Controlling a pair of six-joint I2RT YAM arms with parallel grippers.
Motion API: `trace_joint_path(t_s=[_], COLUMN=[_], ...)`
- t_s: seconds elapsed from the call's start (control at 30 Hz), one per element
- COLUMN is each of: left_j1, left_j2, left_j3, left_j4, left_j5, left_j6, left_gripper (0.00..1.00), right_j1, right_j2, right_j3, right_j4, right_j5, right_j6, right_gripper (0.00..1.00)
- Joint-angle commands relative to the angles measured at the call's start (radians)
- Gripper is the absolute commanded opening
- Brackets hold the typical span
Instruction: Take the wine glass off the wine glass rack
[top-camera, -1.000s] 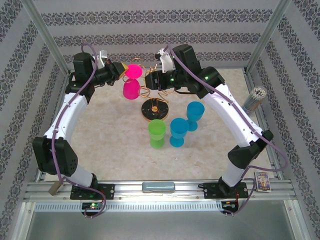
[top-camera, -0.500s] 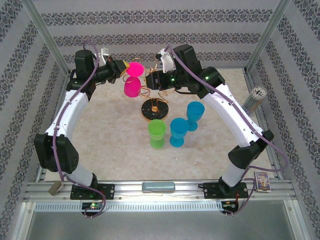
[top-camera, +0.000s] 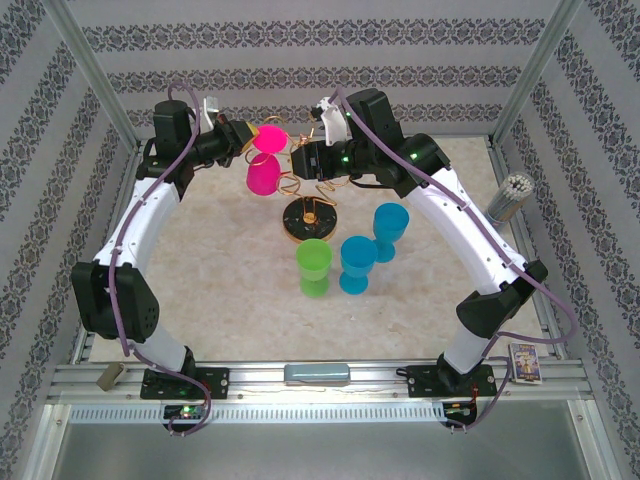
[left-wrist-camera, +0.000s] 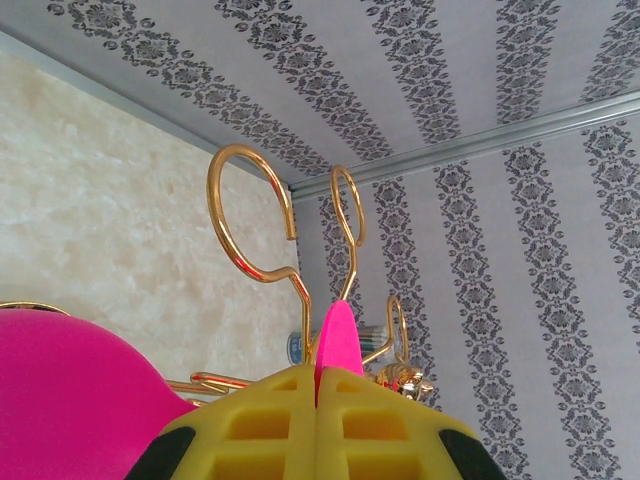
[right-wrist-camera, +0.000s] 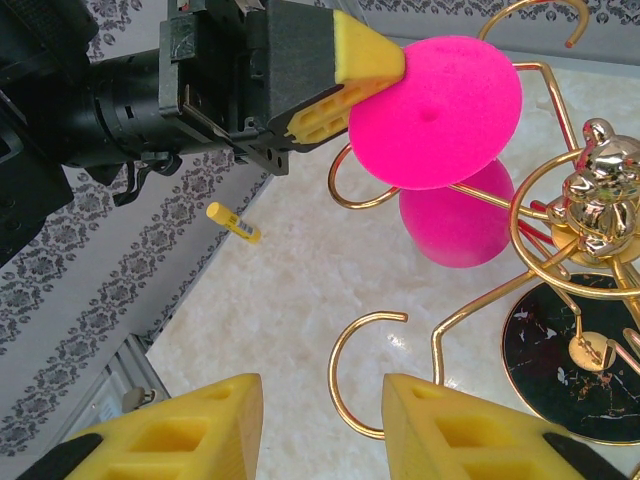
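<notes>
left gripper (right-wrist-camera: 365, 70) is clamped tight on the foot's edge of the pink glass (top-camera: 263, 175). the glass hangs bowl-down, its foot at a ring of the rack (top-camera: 308, 215), which stands mid-tabletop (top-camera: 200, 270) toward the far edge. right gripper (right-wrist-camera: 322, 410) hovers just beside the rack, jaws partly apart, empty.

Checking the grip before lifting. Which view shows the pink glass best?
Right wrist: the pink glass hangs upside down on the rack, foot and bowl clear, the left gripper pinching its foot. Left wrist: a foot sliver and bowl edge. Top: small, distant.
</notes>
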Motion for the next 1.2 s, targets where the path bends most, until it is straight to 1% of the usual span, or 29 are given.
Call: trace_joint_path(t_s=[0.0, 0.43, 0.7, 1.0, 1.17], left_j1=[0.001, 0.057, 0.117, 0.242, 0.259], left_j2=[-0.009, -0.045, -0.090, -0.203, -0.239], left_j3=[0.030, 0.004, -0.017, -0.086, -0.109], left_j4=[0.024, 0.022, -0.013, -0.142, -0.306], left_j5=[-0.024, -0.037, -0.026, 0.035, 0.058], left_j6=[0.034, 0.045, 0.073, 0.171, 0.303], left_gripper=[0.00, 0.00, 0.00, 0.00, 0.00], right_j1=[-0.009, -0.008, -0.009, -0.009, -0.009], right_j2=[-0.031, -0.029, -0.029, -0.024, -0.024], right_j3=[-0.003, 0.000, -0.005, -0.010, -0.011], right_j4=[0.013, 0.012, 0.018, 0.032, 0.038], right_j5=[-0.001, -0.006, -0.009, -0.021, -0.032], right_j6=[0.009, 0.013, 0.019, 0.025, 0.029], right_gripper=[0.37, 0.37, 0.37, 0.37, 0.37])
